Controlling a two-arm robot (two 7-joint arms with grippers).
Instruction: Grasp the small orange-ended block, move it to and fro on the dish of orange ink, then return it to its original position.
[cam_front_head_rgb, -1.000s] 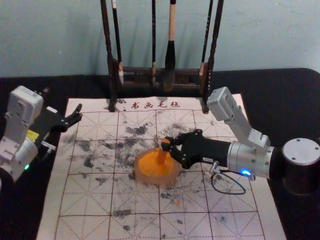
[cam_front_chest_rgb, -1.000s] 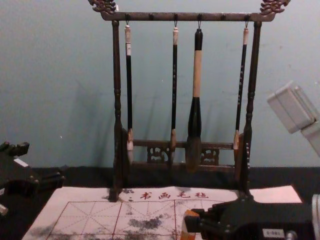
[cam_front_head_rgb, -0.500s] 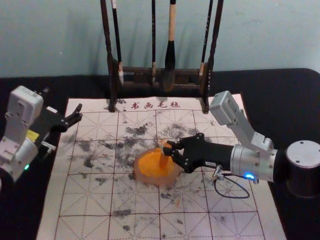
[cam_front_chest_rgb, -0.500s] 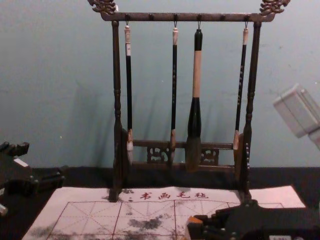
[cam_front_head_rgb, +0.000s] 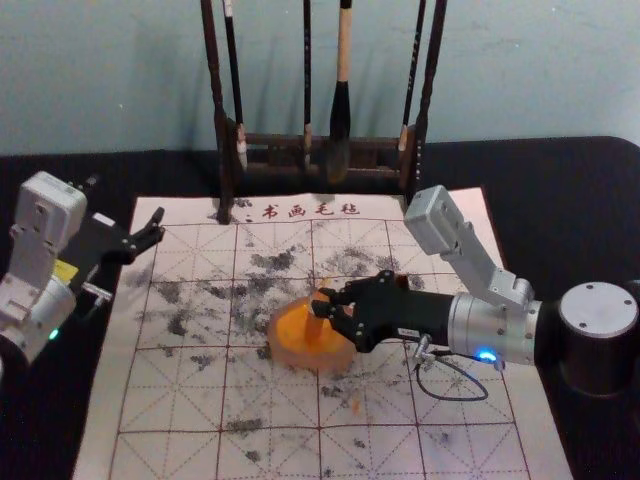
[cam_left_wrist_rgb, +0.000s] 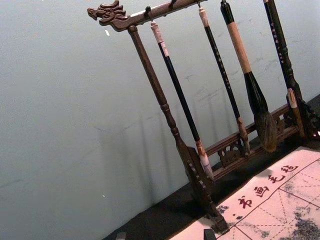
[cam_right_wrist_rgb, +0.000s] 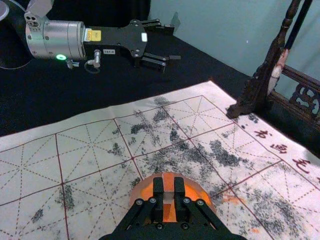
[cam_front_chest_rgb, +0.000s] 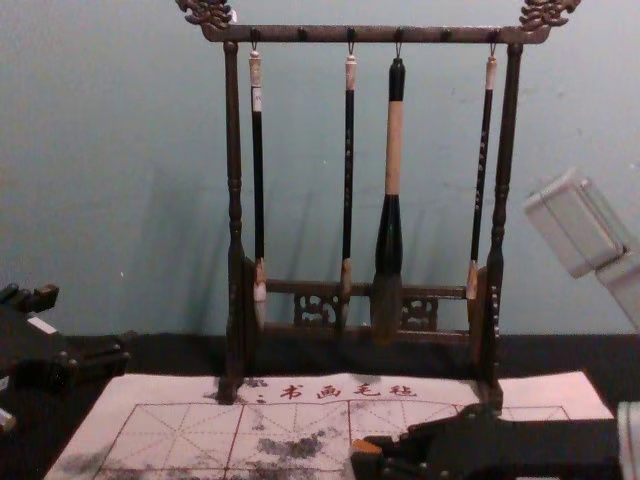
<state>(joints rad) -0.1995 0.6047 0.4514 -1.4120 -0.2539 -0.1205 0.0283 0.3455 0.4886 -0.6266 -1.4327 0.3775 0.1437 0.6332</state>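
With the dish of orange ink (cam_front_head_rgb: 300, 355) taken as the clock's centre and twelve o'clock pointing away from the robot, the right gripper (cam_front_head_rgb: 324, 302) is reached in from three o'clock. The small orange-ended block (cam_front_head_rgb: 315, 325) is gripped between its closed-in fingers (cam_right_wrist_rgb: 158, 191) and held roughly upright within the dish's outline; whether the ink is touched by its lower end cannot be told. The left gripper (cam_front_head_rgb: 158, 225) is parked at ten o'clock, well apart from the dish, its fingers spread and nothing held between them. The dish is set on a gridded mat (cam_front_head_rgb: 400, 450), marked by dark stains (cam_front_head_rgb: 272, 262) at eleven o'clock. At twelve o'clock, four brushes (cam_front_chest_rgb: 395, 150) are hung from a carved wooden rack (cam_front_chest_rgb: 320, 34).
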